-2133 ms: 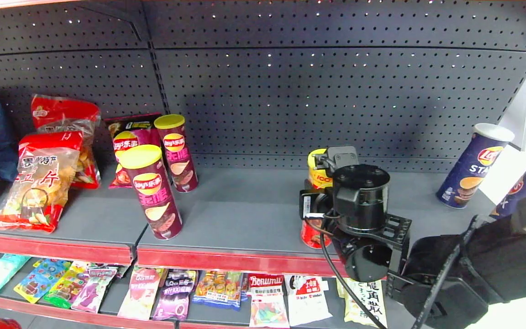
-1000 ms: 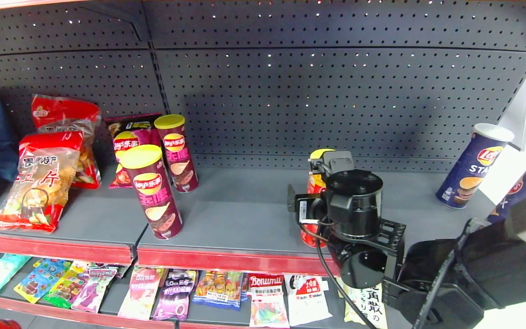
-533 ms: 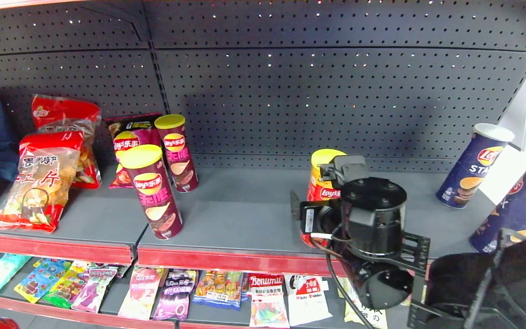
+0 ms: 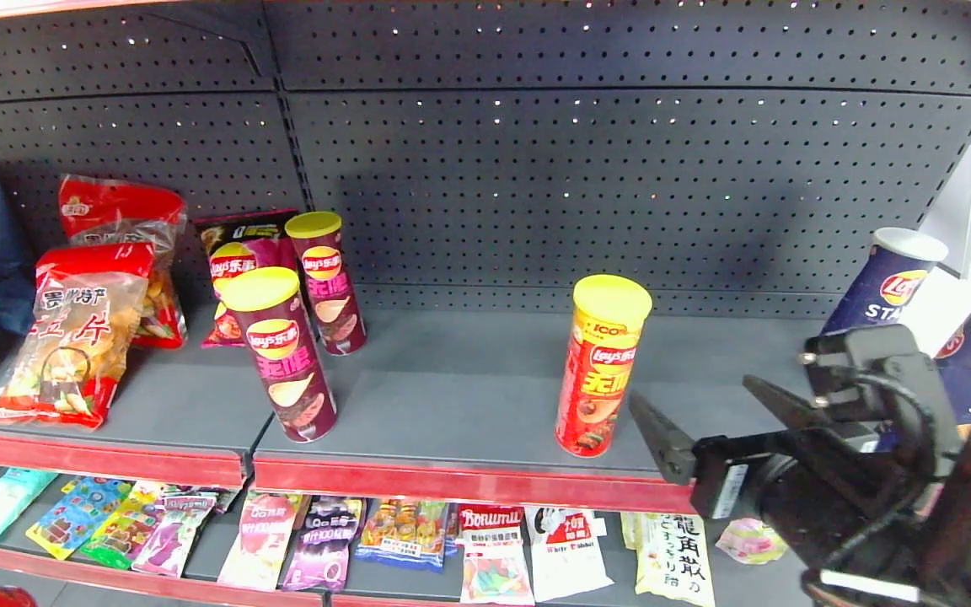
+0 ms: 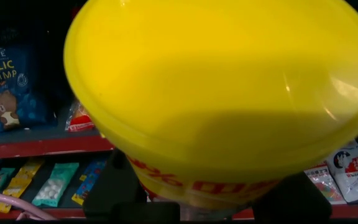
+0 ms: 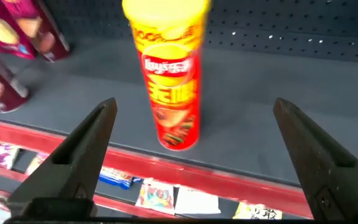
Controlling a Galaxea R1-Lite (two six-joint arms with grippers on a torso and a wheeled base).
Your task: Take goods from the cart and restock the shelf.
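Note:
A red chip can with a yellow lid (image 4: pixel 603 371) stands upright near the front edge of the grey shelf (image 4: pixel 469 396). My right gripper (image 4: pixel 690 392) hangs open just right of it and nearer to me, touching nothing. In the right wrist view the same red can (image 6: pixel 173 93) stands free beyond the spread right gripper (image 6: pixel 194 106). In the left wrist view another yellow-lidded can (image 5: pixel 222 87) with a red label sits close up, and my left gripper's dark fingers (image 5: pixel 117 186) are shut on its sides.
Two purple cans (image 4: pixel 279 354) and snack bags (image 4: pixel 72 329) occupy the shelf's left part. Blue cans (image 4: pixel 886 291) stand at the far right. Between the purple cans and the red can the shelf is bare. Flat packets (image 4: pixel 401 531) fill the lower shelf.
My right gripper let go of the red can and drew back to the right and toward me. The can stays standing on the shelf.

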